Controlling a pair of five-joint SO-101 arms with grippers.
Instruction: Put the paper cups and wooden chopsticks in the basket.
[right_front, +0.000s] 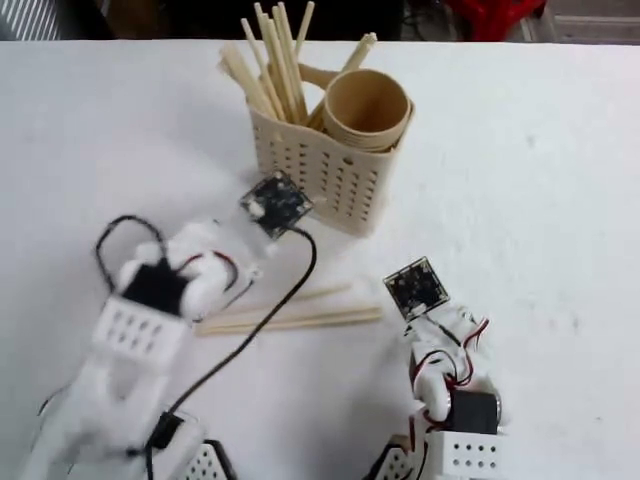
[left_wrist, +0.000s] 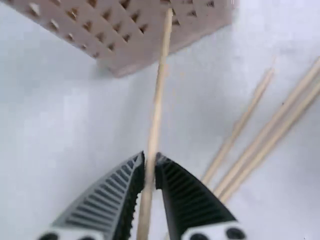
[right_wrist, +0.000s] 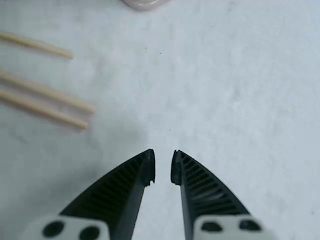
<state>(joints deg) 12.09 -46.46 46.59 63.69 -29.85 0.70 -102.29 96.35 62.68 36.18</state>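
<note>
The perforated beige basket (right_front: 330, 170) stands at the back middle of the table, with stacked paper cups (right_front: 365, 105) and several wooden chopsticks (right_front: 275, 55) upright in it. My left gripper (left_wrist: 150, 157) is shut on one chopstick (left_wrist: 157, 100), whose far end points at the basket wall (left_wrist: 125, 30). Loose chopsticks (right_front: 300, 318) lie on the table between the two arms, beside the left gripper (left_wrist: 270, 140). My right gripper (right_wrist: 162, 165) hovers over bare table to the right of their tips (right_wrist: 45, 102), its jaws nearly together with nothing between them.
The white table (right_front: 540, 160) has free room to the right and left of the basket. A black cable (right_front: 270, 320) from the left arm (right_front: 160, 290) crosses the loose chopsticks. The right arm (right_front: 445, 360) sits near the front edge.
</note>
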